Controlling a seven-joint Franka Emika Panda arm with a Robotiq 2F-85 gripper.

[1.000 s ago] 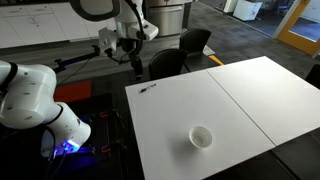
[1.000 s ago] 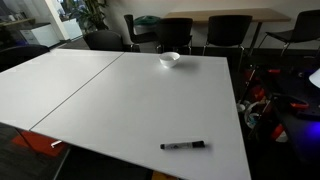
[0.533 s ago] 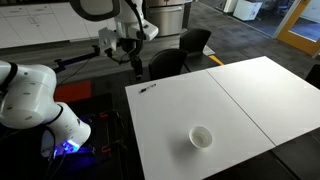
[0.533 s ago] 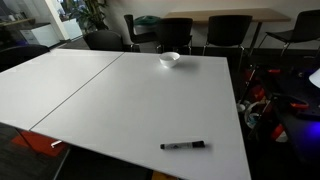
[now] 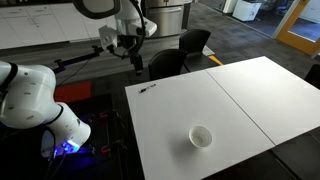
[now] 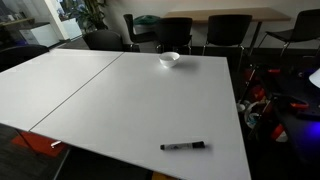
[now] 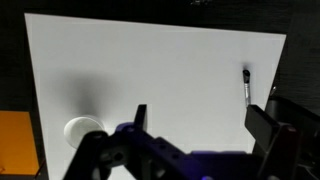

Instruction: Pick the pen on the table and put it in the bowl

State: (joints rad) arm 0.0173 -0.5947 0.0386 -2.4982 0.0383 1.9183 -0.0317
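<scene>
The black pen [image 5: 148,89] lies flat on the white table [image 5: 230,105] near its far corner; it also shows near the table's front edge in an exterior view [image 6: 184,146] and at the right of the wrist view [image 7: 247,86]. The small white bowl [image 5: 201,137] stands on the same panel, also seen in an exterior view [image 6: 169,59] and at the lower left of the wrist view [image 7: 80,130]. My gripper [image 5: 135,55] hangs high above the table, well apart from the pen. In the wrist view the gripper [image 7: 200,118] is open and empty.
Dark chairs [image 5: 180,55] stand along the table's far edge, with more chairs [image 6: 190,35] behind the bowl. The robot's white base [image 5: 35,100] sits beside the table with cables and a blue light. A seam [image 5: 240,108] divides the tabletop.
</scene>
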